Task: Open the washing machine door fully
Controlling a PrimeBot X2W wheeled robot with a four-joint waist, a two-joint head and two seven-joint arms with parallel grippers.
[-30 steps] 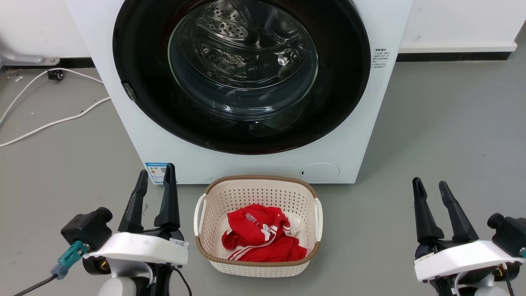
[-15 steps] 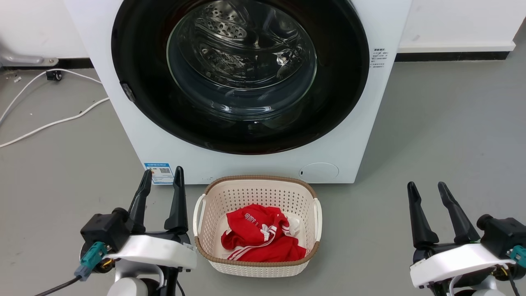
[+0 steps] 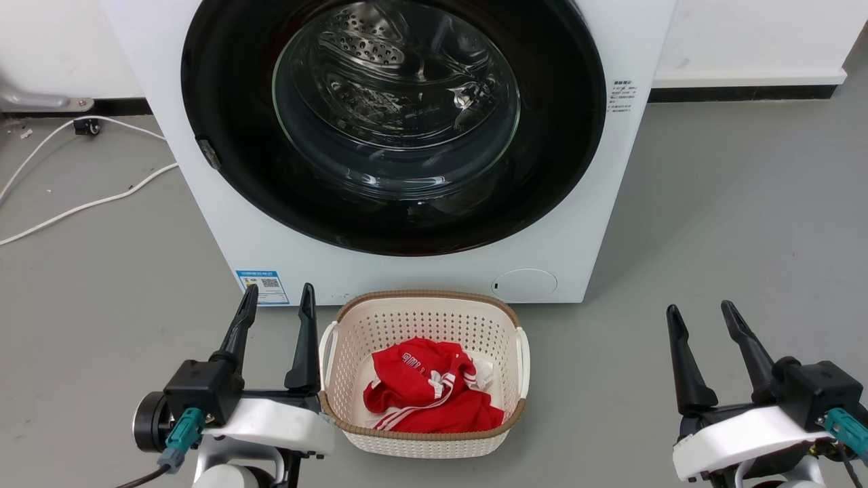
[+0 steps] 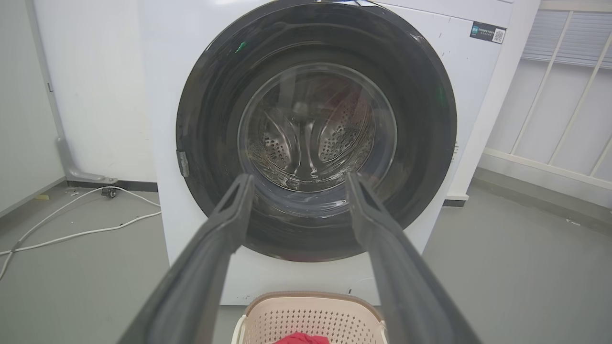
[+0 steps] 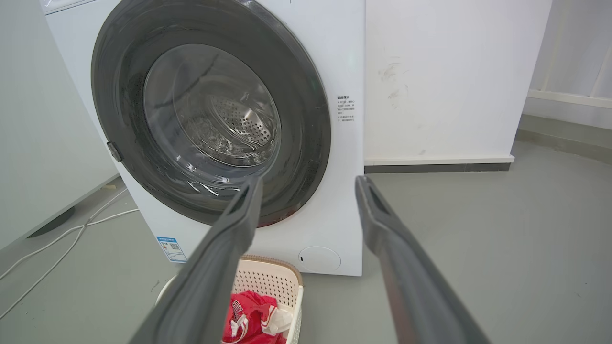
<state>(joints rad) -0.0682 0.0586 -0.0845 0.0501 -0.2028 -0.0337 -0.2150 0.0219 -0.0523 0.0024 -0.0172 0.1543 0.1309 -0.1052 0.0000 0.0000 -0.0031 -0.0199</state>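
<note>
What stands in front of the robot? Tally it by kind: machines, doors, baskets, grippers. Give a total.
washing machine: 1
washing machine door: 1
laundry basket: 1
grippers: 2, the left gripper and the right gripper
Total: 5

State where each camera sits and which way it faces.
Head: up on the head, looking forward and down at the big white washing machine and cream perforated basket; left gripper and right gripper show.
Left wrist: along its open fingers at the round glossy black door.
Right wrist: same, from farther right.
Shared: all show the door.
</note>
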